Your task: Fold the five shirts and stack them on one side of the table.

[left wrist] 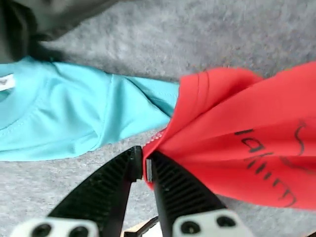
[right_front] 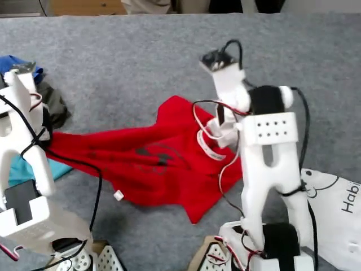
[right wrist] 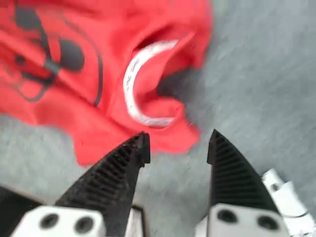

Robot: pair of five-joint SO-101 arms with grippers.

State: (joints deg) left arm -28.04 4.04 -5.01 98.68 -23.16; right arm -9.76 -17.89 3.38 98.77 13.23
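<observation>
- Red shirt (right_front: 152,164): lies crumpled on the grey table (right_front: 141,62), long axis running from one arm across to the other
- Turquoise shirt (left wrist: 74,113): beside the red shirt's corner, partly beneath it; its extent is cut off
- Left gripper (left wrist: 144,165): clamped on that corner
- Right gripper (right wrist: 178,143): jaws part open, empty, just off the neck end, collar (right wrist: 129,84) nearest; hem side hard to make out

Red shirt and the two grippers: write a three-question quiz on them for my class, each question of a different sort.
1. True or false: the left gripper is shut on the red shirt.
2. Fill in: the right gripper has its jaws ____.
3. The light blue shirt lies: A in the right gripper; B beside the red shirt; C far from it.
Key: 1 true; 2 open; 3 B.
</observation>
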